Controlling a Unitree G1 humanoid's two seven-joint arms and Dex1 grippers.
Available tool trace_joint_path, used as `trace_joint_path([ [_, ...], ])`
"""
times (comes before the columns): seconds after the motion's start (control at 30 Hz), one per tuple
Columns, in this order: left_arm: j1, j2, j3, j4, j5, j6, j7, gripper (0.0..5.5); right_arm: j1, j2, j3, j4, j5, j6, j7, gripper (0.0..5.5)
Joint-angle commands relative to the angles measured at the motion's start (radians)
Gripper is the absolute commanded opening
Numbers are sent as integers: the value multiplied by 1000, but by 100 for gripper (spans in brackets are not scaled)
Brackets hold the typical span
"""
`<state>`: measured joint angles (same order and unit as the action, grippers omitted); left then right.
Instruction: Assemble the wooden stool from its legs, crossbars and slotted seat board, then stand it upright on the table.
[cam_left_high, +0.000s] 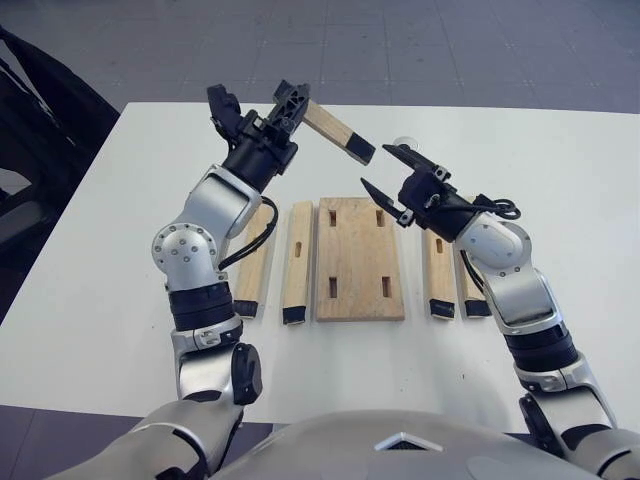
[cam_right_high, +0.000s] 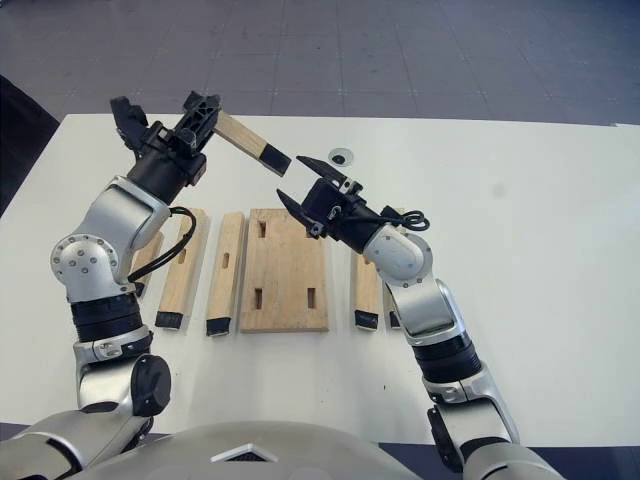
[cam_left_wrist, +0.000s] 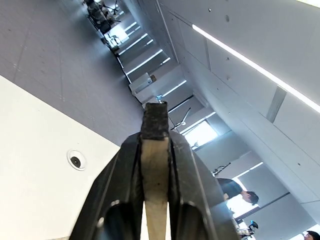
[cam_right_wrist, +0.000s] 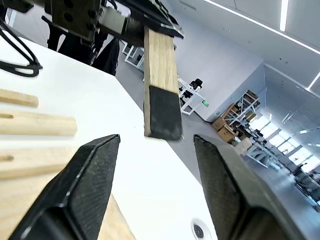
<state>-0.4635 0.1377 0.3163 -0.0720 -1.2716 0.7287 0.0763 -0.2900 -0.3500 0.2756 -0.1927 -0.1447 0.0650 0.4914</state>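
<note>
Left gripper (cam_left_high: 290, 108) is up over the far half of the white table (cam_left_high: 560, 200), jaws clenched on a wooden crossbar (cam_left_high: 335, 132), and you can see from its wrist camera how the two fingers pinch the wood from both sides. The crossbar slants down toward the middle of the table, its black-capped end (cam_left_high: 360, 150) hanging in the air, clear of the surface. Right gripper (cam_left_high: 395, 175) sits just beside that cap, jaws spread wide and holding nothing; from the right wrist view the black end sits framed between the two dark fingers (cam_right_wrist: 90, 180), near them but not touching. Down on the table the slotted seat board (cam_left_high: 358, 262) lies flat in the centre, four slots facing up. To its left lie three wooden bars (cam_left_high: 297, 262) side by side, black ends toward the robot, the outer one partly hidden by the left arm. To its right lies the right pair of wooden bars (cam_left_high: 437, 280), partly covered by the right forearm. A round grommet (cam_right_high: 341, 155) sits in the tabletop beyond the right gripper.
</note>
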Motion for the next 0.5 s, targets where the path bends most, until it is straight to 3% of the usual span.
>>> trace_joint_path([
  [0.03, 103, 169, 53, -142, 200, -55, 22, 43, 73, -62, -65, 19, -16, 127, 0, 267],
  [0.2, 289, 340, -30, -361, 405, 41, 33, 43, 151, -60, -115, -14, 12, 311, -18, 267],
  [0.5, 457, 252, -135, -517, 677, 44, 159, 43, 150, -52, -104, -45, 4, 362, -41, 267],
])
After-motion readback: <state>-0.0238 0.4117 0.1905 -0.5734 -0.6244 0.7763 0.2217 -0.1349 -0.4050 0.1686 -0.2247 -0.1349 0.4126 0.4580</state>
